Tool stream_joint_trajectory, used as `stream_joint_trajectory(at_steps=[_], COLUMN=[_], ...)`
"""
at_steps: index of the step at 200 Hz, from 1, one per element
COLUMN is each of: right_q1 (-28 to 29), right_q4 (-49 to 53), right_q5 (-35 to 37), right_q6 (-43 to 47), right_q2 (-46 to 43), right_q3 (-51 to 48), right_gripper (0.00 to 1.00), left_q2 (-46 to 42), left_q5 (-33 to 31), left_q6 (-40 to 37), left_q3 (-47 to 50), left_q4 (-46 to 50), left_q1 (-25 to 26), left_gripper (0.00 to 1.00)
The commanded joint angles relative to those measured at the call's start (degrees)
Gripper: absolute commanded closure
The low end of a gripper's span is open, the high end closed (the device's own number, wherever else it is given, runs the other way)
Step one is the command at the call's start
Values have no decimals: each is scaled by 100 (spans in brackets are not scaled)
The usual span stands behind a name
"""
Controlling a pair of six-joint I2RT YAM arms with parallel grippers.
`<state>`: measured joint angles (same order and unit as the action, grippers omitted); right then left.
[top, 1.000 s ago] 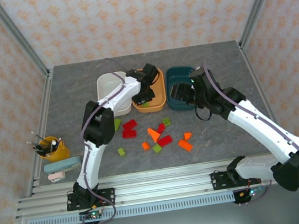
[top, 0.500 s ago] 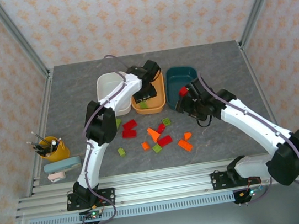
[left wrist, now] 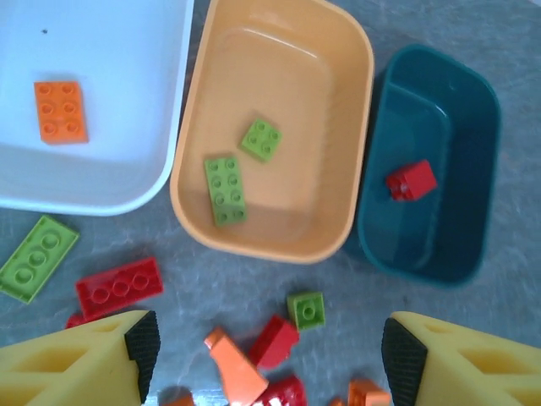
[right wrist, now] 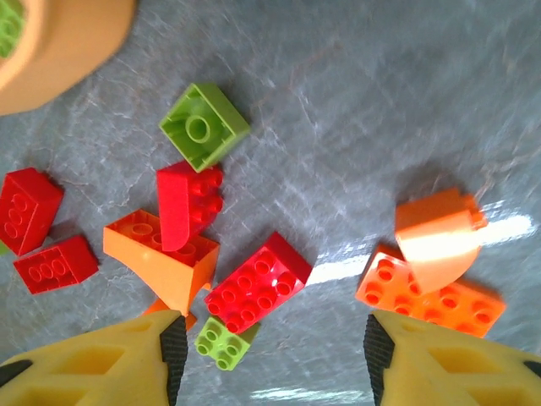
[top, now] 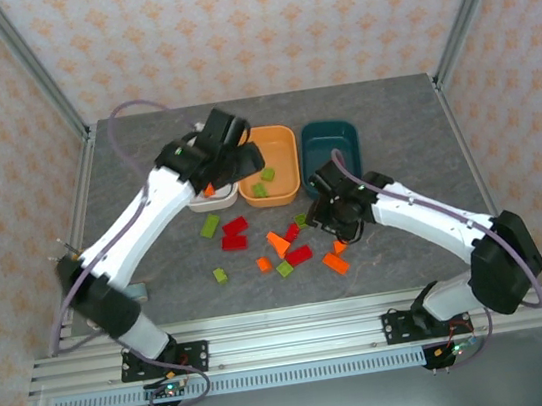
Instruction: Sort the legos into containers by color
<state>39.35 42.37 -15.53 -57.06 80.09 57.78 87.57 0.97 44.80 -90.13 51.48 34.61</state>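
Three containers stand in a row: white tub (left wrist: 101, 182) holding an orange brick (left wrist: 61, 111), orange tub (left wrist: 254, 241) holding two green bricks (left wrist: 226, 191), teal tub (left wrist: 473, 152) holding a red brick (left wrist: 411, 180). Loose legos lie in front of them: red (top: 235, 233), orange (top: 279, 242), green (top: 220, 275). My left gripper (top: 218, 173) hangs open near the white tub, its jaws (left wrist: 269, 355) empty. My right gripper (top: 332, 217) is open low over the pile. A red two-by-four brick (right wrist: 258, 283) and a small green one (right wrist: 221, 342) lie just ahead of its fingertips (right wrist: 270, 359).
An orange flat brick with an orange slope piece (right wrist: 435, 279) lies by my right finger. A green square (right wrist: 203, 125) sits nearer the orange tub. The metal rail (top: 290, 337) runs along the near edge, and frame posts and patterned walls close in the table.
My left gripper left the orange tub, rose and swung left towards the white tub, and opened. My right gripper came away from the teal tub down to the pile; a red brick lies in that tub.
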Motion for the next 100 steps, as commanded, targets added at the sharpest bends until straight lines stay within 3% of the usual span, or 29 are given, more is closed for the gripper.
stream_joint_trajectory(at_steps=[1, 40, 69, 100], right_q1=[169, 327, 327, 336], right_q4=[-249, -559, -832, -974], right_q5=[-208, -248, -319, -467], right_q6=[-1342, -2718, -3470, -3645], right_q2=[270, 571, 825, 1233], right_q3=[-147, -323, -432, -271], right_gripper=[41, 40, 39, 38], left_q2=[-753, -2601, -3476, -3910], left_q5=[-71, -57, -180, -229], left_q6=[-99, 182, 288, 379], left_q3=[1343, 3148, 3552, 3694], left_q4=[-525, -752, -330, -144], left_q1=[195, 352, 363, 362], left_gripper=[25, 24, 23, 23])
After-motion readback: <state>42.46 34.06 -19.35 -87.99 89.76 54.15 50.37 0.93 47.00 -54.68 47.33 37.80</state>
